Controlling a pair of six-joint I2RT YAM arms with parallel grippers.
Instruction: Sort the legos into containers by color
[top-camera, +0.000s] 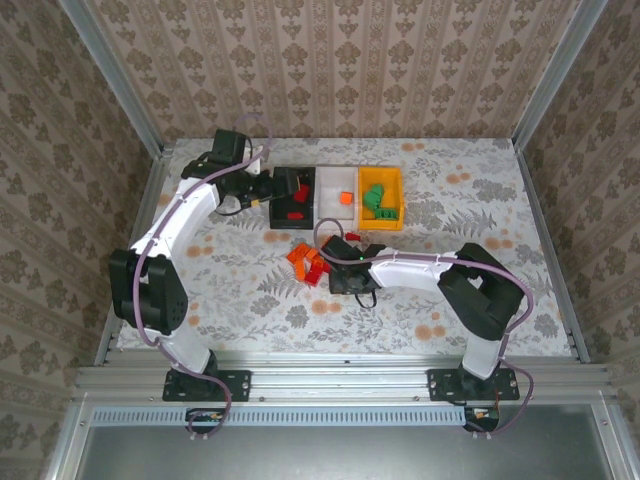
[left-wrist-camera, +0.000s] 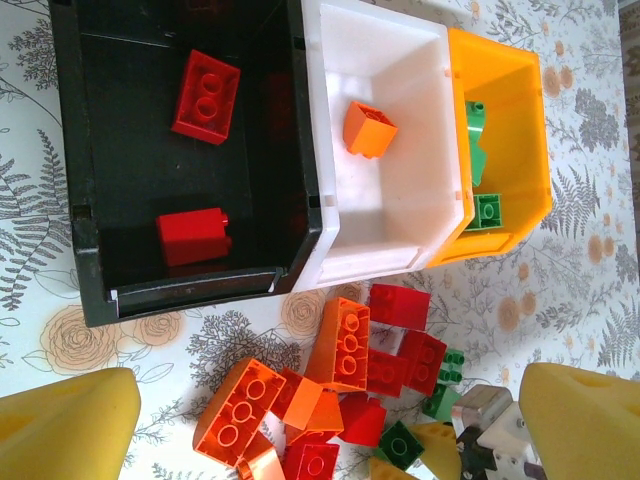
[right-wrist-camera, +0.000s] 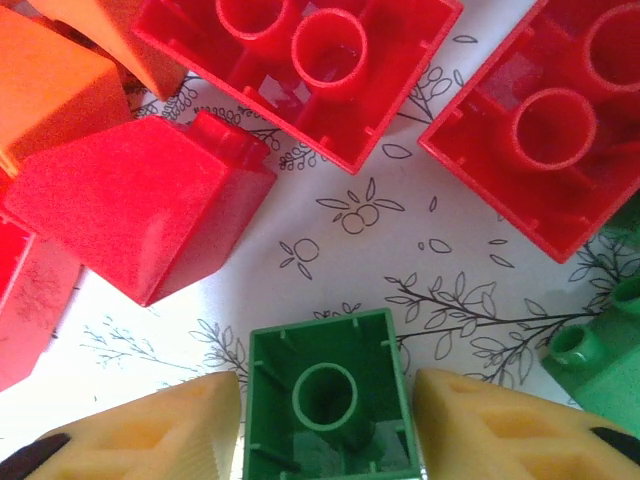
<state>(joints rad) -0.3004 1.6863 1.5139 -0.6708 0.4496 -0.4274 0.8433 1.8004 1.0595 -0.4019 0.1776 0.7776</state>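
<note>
From above, the black bin (top-camera: 283, 215), white bin (top-camera: 335, 180) and yellow-orange bin (top-camera: 392, 178) stood in a row. The unsorted legos (top-camera: 308, 263) were heaped at their 6 o'clock, with the right gripper (top-camera: 335, 250) at the heap's 3 o'clock edge.

In the left wrist view, the left gripper (left-wrist-camera: 325, 430) was spread wide. Two red bricks (left-wrist-camera: 205, 97) lay in black, one orange brick (left-wrist-camera: 369, 128) in white and green bricks (left-wrist-camera: 487, 210) in yellow-orange, so most of the sorting seemingly remained.

In the right wrist view, narrow-set fingers (right-wrist-camera: 150, 440) flanked a green brick (right-wrist-camera: 325, 400) at 6 o'clock. Whether they gripped it, I cannot tell.

Bright, even light with soft, short shadows on the bench (top-camera: 240, 290). Red bricks (right-wrist-camera: 300, 60) show dull sheen. Near fingers (left-wrist-camera: 70, 425) blur; the black bin (left-wrist-camera: 85, 250) interior stays dim.
</note>
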